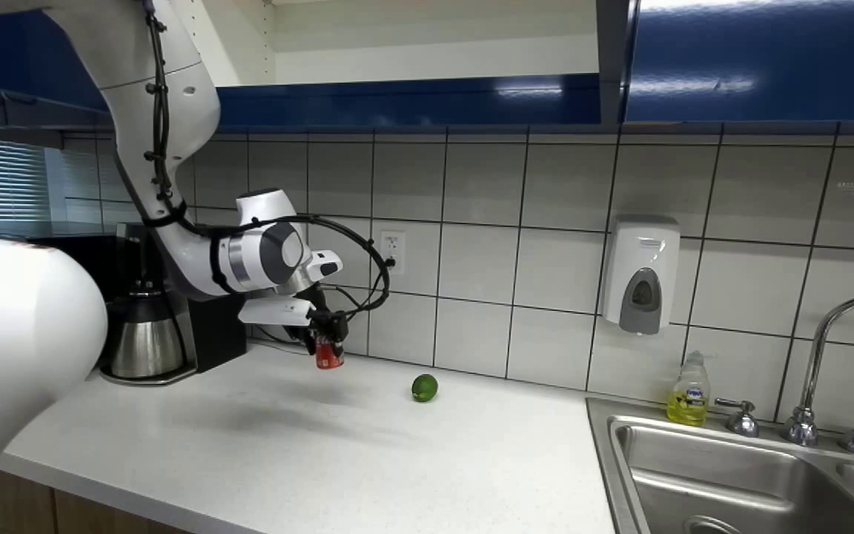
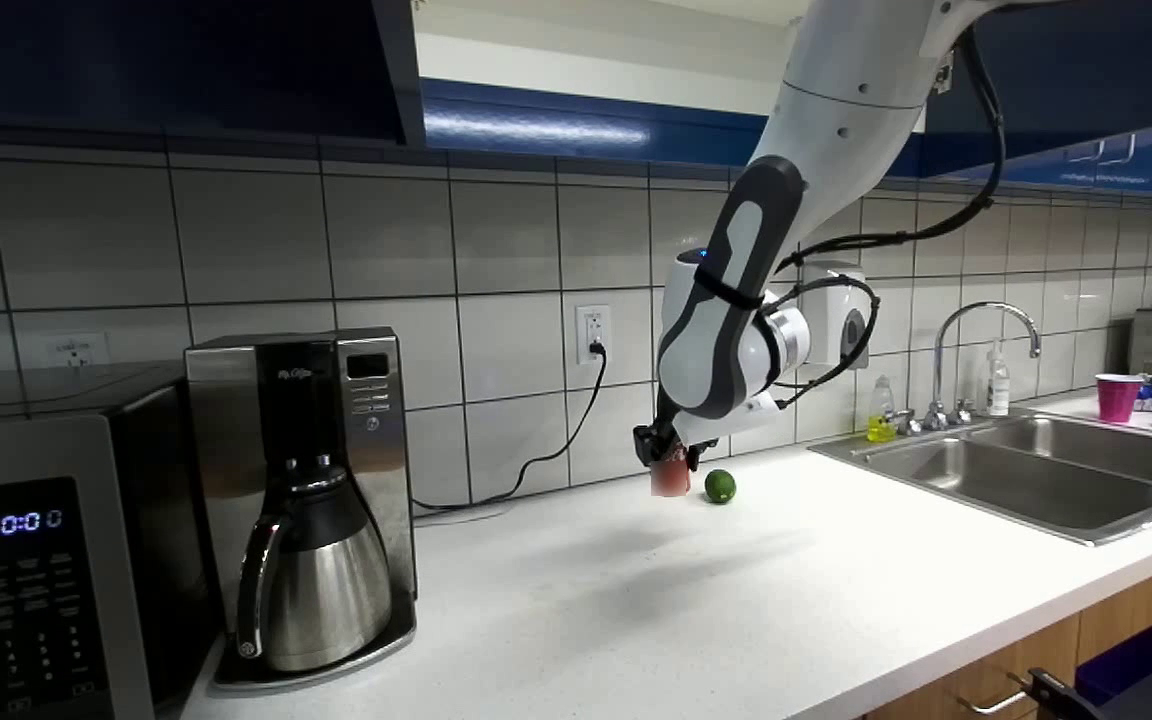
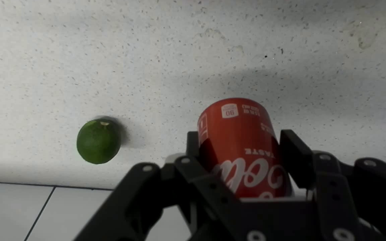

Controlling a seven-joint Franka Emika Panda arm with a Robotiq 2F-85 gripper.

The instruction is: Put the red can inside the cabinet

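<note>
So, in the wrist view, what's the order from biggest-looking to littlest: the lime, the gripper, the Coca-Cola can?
1. Black gripper, partly cut off
2. Red Coca-Cola can
3. Green lime
The can is closer to the camera than the lime, which helps it look bigger.
</note>
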